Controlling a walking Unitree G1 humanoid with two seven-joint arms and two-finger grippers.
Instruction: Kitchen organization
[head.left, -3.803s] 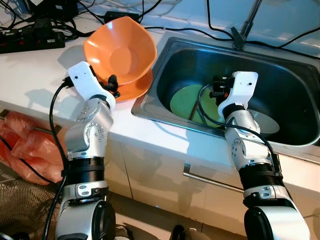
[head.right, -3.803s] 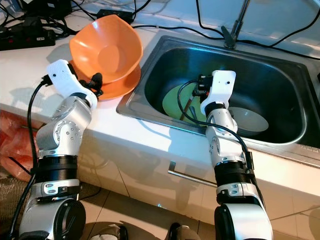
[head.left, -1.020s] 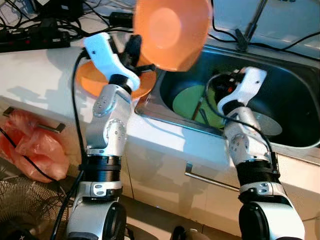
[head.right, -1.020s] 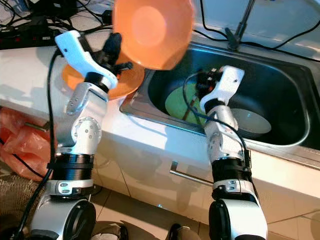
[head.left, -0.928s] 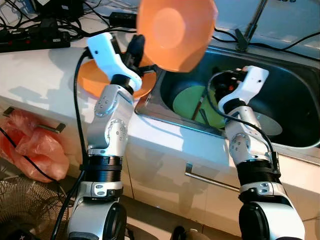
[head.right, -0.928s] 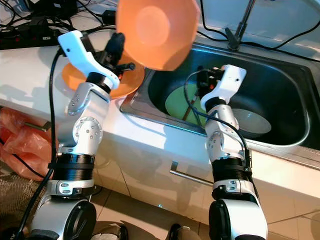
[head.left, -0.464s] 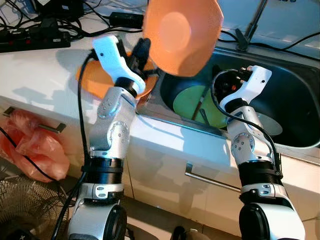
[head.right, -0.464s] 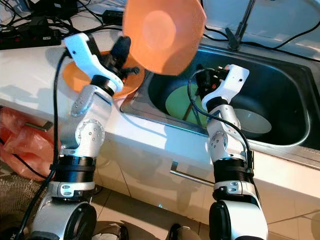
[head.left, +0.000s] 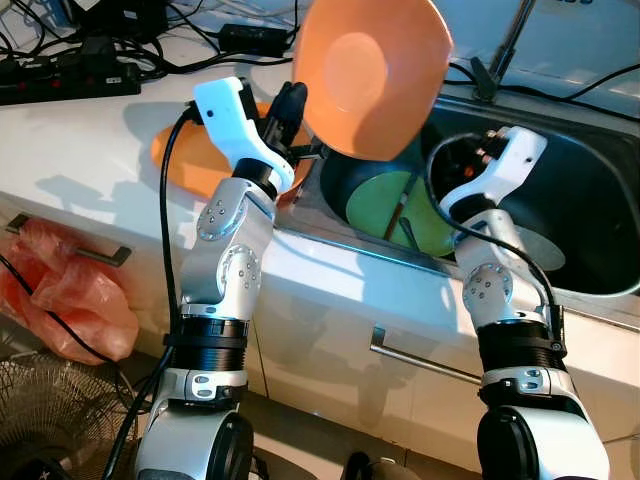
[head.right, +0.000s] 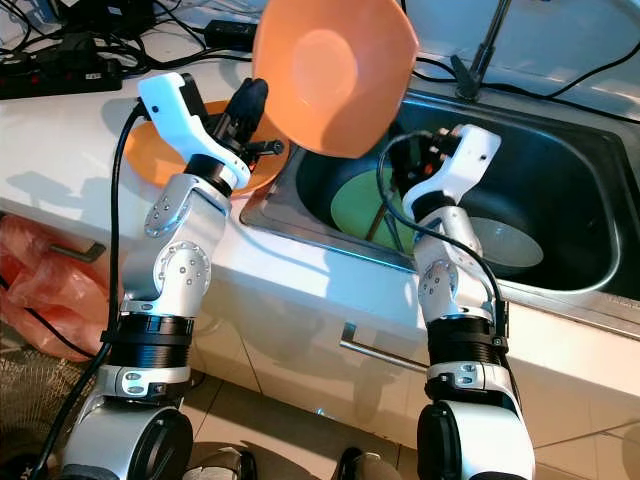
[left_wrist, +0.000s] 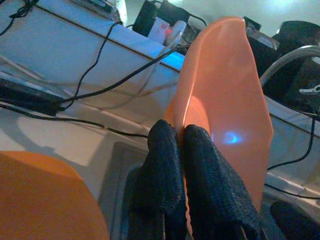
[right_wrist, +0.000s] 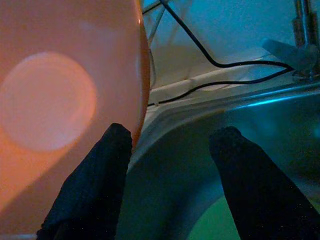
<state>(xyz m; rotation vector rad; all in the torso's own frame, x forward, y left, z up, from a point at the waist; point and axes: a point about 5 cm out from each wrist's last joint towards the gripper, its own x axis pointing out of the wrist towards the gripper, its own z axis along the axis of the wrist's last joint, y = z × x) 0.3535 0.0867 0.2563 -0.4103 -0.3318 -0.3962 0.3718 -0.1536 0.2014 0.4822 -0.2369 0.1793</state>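
Stainless steel sink (head.left: 590, 160) lies right of the white counter (head.left: 90, 150). Tilted orange plastic bowl (head.left: 370, 75) hangs over the sink's left rim, pinched by left pincer (head.left: 293, 108); right pincer (right_wrist: 172, 165), spread wide, waits directly beyond it.

Plain orange bowl (head.left: 370, 72); orange plate (head.left: 195, 165) on white countertop (head.left: 80, 150); green plate (head.left: 385, 205), grey bowl (head.right: 505, 240) in steel sink (head.left: 590, 180); black fingers (left_wrist: 200, 185).

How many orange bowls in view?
1. One orange bowl is held up at the sink's left edge, pinched by the left gripper. An orange plate sits on the counter behind that arm.
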